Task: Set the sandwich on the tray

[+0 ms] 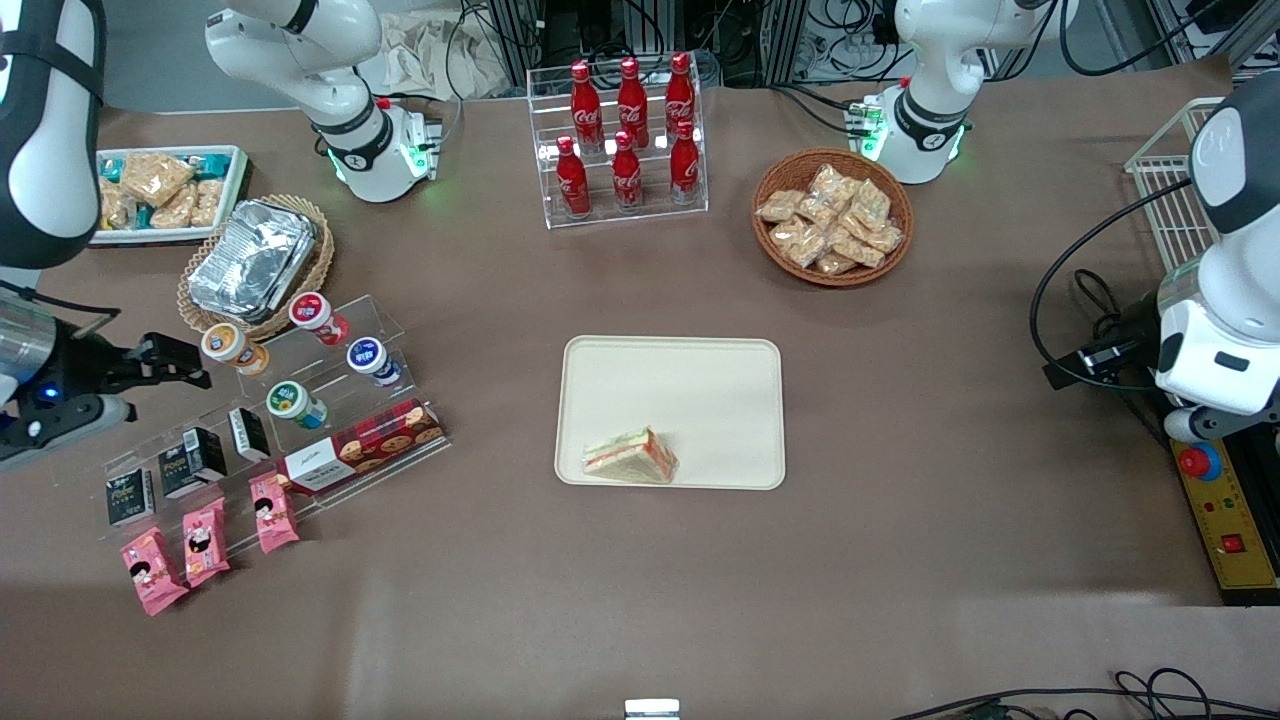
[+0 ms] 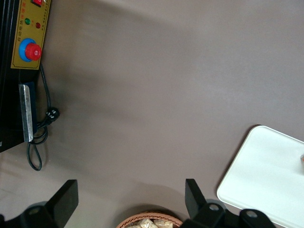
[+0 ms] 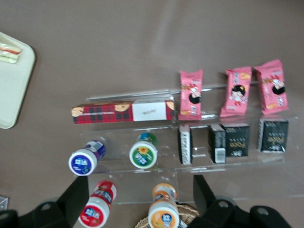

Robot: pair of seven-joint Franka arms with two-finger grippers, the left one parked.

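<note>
Front view shows your sandwich (image 1: 631, 457) already sitting on the tray (image 1: 670, 375), gripper (image 1: 185, 362) open and empty over the snack rack (image 1: 270, 425), so you're basically done.

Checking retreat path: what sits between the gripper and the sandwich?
Front view: the acrylic snack rack lies between the open gripper and the sandwich on the tray; then bare tablecloth.

Matt cream tray (image 1: 670, 380); clear glossy wrap on sandwich (image 1: 632, 457).
</note>
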